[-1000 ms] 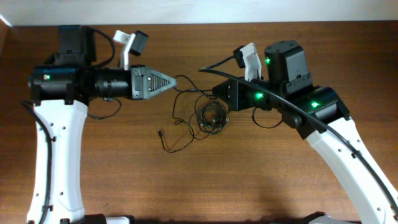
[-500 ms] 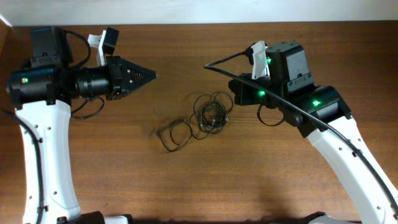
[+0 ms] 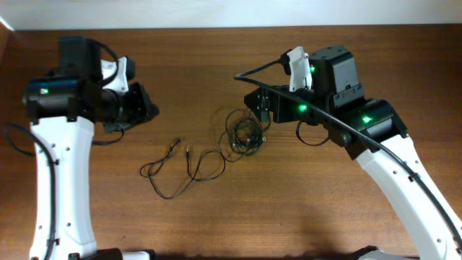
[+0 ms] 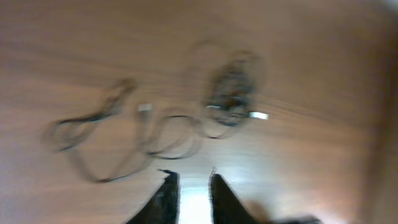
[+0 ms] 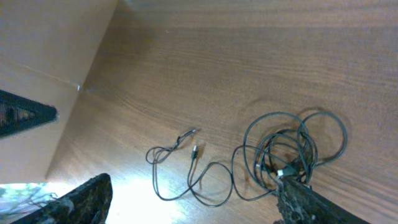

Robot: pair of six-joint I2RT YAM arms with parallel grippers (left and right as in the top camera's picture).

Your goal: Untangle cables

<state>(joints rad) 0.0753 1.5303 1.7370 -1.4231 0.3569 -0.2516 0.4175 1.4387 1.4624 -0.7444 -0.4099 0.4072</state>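
Observation:
The cables lie on the wooden table as a small knotted bundle with one loose cord trailing left in open loops to its plug ends. My left gripper hovers up and left of that cord, its jaws a narrow gap apart with nothing in them. In the blurred left wrist view the bundle and loose cord lie ahead of the fingers. My right gripper hangs high above the bundle's upper right, open wide and empty. Its right finger is well above the bundle.
The table's far edge meets a pale wall along the top. A thick black arm cable arches off the right wrist. Bare wood fills the space in front of the loose cord between the two white arms.
The left gripper pulled a cord out to the left, let it go and drew back; the cord now lies in loops on the table. The right gripper has opened wide.

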